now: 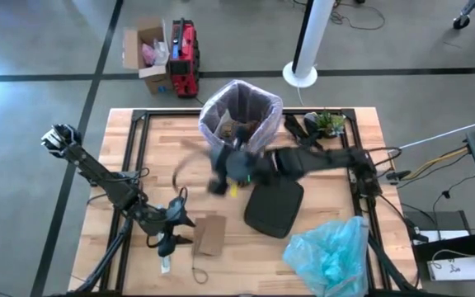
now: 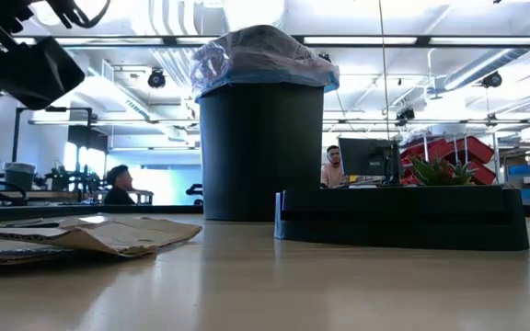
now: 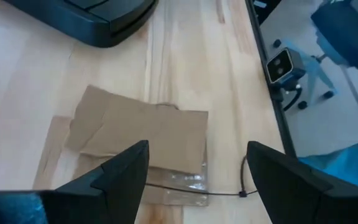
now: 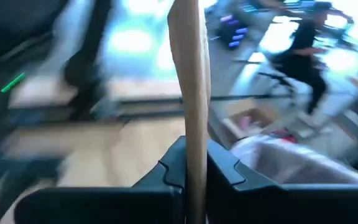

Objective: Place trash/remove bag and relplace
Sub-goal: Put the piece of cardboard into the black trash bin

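Observation:
The black bin (image 1: 237, 115) stands at the table's far middle, lined with the pale pink bag (image 1: 264, 106), with trash inside. My right gripper (image 1: 221, 177) hangs blurred above the table just near of the bin, shut on a tan strip of brown paper (image 4: 191, 93). My left gripper (image 1: 176, 216) is open at the near left, above a flat piece of brown paper (image 3: 142, 130) that lies on the table; its fingers touch nothing. The crinkly light blue bag (image 1: 332, 252) lies at the near right corner. My right gripper pinches the tan paper strip between its two fingers (image 4: 166, 174), on the strip's lower part (image 4: 193, 165). The strip stands edge-on and reaches on past the fingertips. It is lifted clear of the table.
A black lid (image 1: 275, 206) lies flat at the table's middle, near of the bin. A black-and-green clump (image 1: 324, 124) sits at the far right. A thin cord loop (image 1: 200, 272) and a white scrap (image 1: 165, 264) lie near the front edge. People sit in the room beyond.

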Robot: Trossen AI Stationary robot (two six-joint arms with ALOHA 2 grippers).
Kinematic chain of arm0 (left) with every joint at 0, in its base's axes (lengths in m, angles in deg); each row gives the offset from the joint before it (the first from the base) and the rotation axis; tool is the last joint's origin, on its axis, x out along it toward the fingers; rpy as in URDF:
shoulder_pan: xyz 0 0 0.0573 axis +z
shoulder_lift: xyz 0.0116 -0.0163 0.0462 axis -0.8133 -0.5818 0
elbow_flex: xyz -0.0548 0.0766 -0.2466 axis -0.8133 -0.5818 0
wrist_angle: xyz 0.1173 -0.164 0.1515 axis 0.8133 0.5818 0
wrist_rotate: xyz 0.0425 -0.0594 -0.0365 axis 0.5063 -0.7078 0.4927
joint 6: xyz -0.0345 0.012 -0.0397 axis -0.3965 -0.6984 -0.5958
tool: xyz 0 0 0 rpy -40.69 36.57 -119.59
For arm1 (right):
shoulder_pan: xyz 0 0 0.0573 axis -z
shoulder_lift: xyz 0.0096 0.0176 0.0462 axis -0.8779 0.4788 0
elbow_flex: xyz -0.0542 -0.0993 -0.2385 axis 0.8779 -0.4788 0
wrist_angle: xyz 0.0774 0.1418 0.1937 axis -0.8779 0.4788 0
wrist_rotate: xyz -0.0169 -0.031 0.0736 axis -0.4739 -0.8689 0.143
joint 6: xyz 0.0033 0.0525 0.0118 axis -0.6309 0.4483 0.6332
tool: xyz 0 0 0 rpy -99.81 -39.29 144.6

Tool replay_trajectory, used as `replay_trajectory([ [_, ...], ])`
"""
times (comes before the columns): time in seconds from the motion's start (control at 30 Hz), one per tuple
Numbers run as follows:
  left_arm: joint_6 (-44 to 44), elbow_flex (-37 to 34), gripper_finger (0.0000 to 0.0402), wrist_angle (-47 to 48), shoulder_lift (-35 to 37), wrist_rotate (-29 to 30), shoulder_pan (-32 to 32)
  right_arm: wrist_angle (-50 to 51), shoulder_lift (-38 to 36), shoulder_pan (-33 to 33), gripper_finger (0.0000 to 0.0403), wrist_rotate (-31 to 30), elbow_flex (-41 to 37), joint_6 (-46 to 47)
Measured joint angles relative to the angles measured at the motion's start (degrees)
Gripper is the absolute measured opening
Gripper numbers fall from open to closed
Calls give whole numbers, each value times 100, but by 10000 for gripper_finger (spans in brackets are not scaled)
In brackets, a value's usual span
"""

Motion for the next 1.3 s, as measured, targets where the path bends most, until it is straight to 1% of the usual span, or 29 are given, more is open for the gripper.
replay_trajectory([
  [0.1, -142, 0, 256, -15, 7, 0, 0, -350, -55, 452, 13, -60, -2, 199],
  [0.2, -321, 0, 256, -29, 6, -1, -2, -351, -94, 859, 13, -61, -2, 556],
  [0.4, -540, 0, 256, -19, 7, 52, -49, 328, -96, 1409, 15, -43, -2, 1470],
  [0.47, -567, 0, 256, -25, 9, 60, -50, 639, -98, 1492, 27, -35, -2, 1809],
  [0.57, -569, 0, 256, -15, 9, 62, -50, 1142, -98, 1567, 67, -34, -2, 2325],
  [0.77, -569, 0, 256, 2, 12, 65, -46, 2081, -98, 1621, 183, -41, -2, 3155],
  [0.87, -567, 0, 256, 7, 31, 149, -46, 2336, -98, 1621, 235, -40, -2, 3276],
  [0.97, -568, 0, 256, 21, 59, 173, -44, 2433, -98, 1619, 278, -41, -2, 3358],
  [1.1, -569, 0, 256, 59, 73, 173, -44, 2508, -98, 1636, 314, -74, -4, 3625],
  [1.17, -571, 0, 256, 67, 87, 173, -44, 2506, -98, 1633, 322, -283, -4, 3618],
  [1.23, -589, 0, 256, 139, 114, 172, -45, 2434, -99, 1587, 324, -477, -4, 3495],
  [1.3, -593, 0, 256, 209, 157, 173, -44, 2283, -132, 1475, 324, -535, -7, 3075],
])
